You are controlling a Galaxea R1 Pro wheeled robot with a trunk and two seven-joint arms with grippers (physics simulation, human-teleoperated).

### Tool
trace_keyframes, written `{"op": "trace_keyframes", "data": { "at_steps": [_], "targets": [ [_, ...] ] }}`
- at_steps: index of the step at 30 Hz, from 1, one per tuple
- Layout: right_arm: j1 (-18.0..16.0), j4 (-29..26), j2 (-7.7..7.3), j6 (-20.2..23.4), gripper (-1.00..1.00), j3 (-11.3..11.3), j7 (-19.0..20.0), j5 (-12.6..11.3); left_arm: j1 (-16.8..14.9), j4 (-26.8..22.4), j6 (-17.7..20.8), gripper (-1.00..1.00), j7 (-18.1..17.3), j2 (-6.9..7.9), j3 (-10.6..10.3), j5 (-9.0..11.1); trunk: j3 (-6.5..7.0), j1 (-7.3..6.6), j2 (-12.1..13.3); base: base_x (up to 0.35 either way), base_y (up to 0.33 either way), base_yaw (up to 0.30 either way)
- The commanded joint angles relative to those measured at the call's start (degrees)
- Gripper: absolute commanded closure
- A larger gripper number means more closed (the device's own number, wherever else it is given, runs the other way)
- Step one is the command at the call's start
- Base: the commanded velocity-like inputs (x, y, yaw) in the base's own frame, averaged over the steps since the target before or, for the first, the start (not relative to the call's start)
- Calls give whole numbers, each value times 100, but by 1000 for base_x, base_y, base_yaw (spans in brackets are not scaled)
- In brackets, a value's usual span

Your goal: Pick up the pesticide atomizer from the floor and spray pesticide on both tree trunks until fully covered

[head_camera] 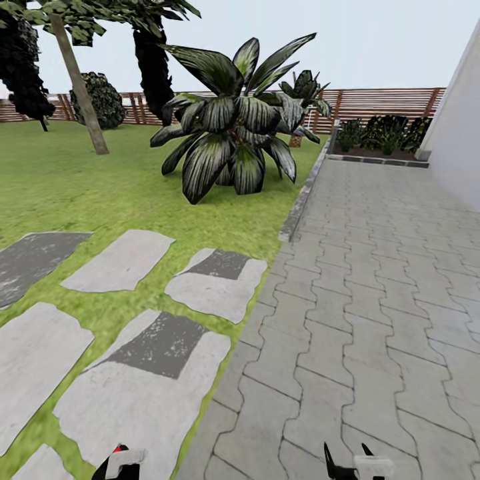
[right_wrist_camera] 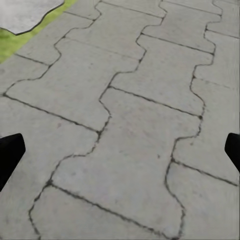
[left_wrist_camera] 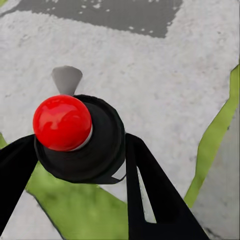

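My left gripper is shut on the pesticide atomizer, a black body with a glossy red knob and a grey nozzle tip, held over a stepping stone. The same gripper shows at the head view's lower edge with the atomizer's red knob on top. The right gripper hangs open over the paving, and its fingertips stand far apart with nothing between them. One tree with a pale leaning trunk and a high leafy crown stands far off at the back left of the lawn.
A large broad-leaved plant grows on the lawn ahead beside a stone curb. Grey stepping stones cross the grass on the left, and a paved path runs on the right. A brown slat fence closes the back, and a white wall stands on the right.
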Motion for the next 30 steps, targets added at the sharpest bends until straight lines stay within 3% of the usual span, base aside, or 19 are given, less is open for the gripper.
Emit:
{"op": "trace_keyframes", "data": {
  "at_steps": [1, 30],
  "targets": [
    [0, 1, 2, 0, -100, 0, 0, 0, 3, -1, 0, 100, 0, 0, 1, 0, 9, 0, 0, 281, 173, 0],
    [0, 7, 35, 0, -100, 17, 1, 9, 8, 7, 0, 100, -14, 4, 1, 9, 214, 0, 0, 290, 183, 176]
  ]
}}
